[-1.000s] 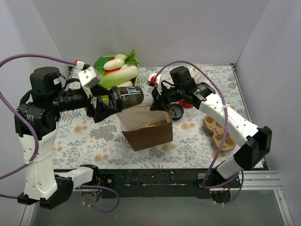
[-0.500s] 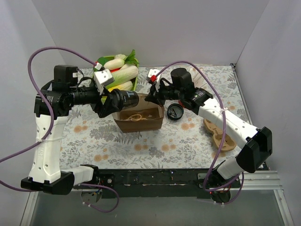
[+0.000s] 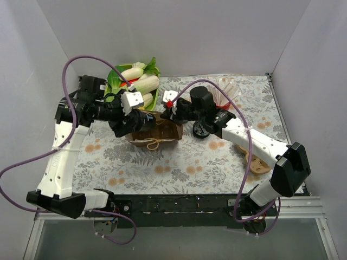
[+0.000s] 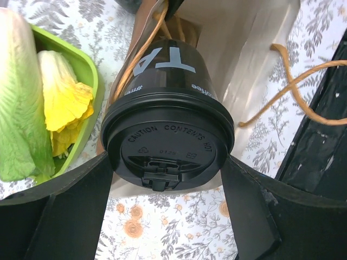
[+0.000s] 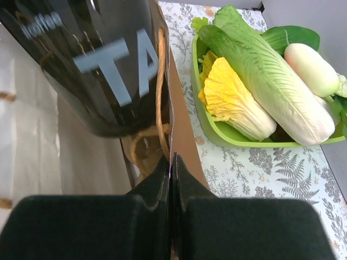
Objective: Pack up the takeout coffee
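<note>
The takeout coffee point(image 4: 162, 103), a black cup with a black sip lid, is clamped at the lid between my left gripper's point(image 4: 167, 162) fingers. Its base points into the open mouth of a brown paper bag point(image 4: 244, 49). In the top view the cup point(image 3: 146, 120) sits at the bag's point(image 3: 162, 134) left rim, with my left gripper point(image 3: 135, 122) beside it. My right gripper point(image 5: 171, 162) is shut on the bag's rim point(image 5: 181, 119), with the cup point(image 5: 103, 59) just left of it. It also shows in the top view point(image 3: 172, 108) at the bag's far edge.
A green tray of cabbage and radishes point(image 3: 135, 81) stands right behind the bag. A second black lidded cup point(image 3: 203, 129) and a red cup point(image 3: 218, 118) are to the right, under my right arm. A tan pulp carrier point(image 3: 255, 160) lies at the right.
My left gripper has come down, bringing the cup into the bag's mouth. The bag has shifted left and back and leans lower. My right gripper has followed it left, still pinching the rim.
</note>
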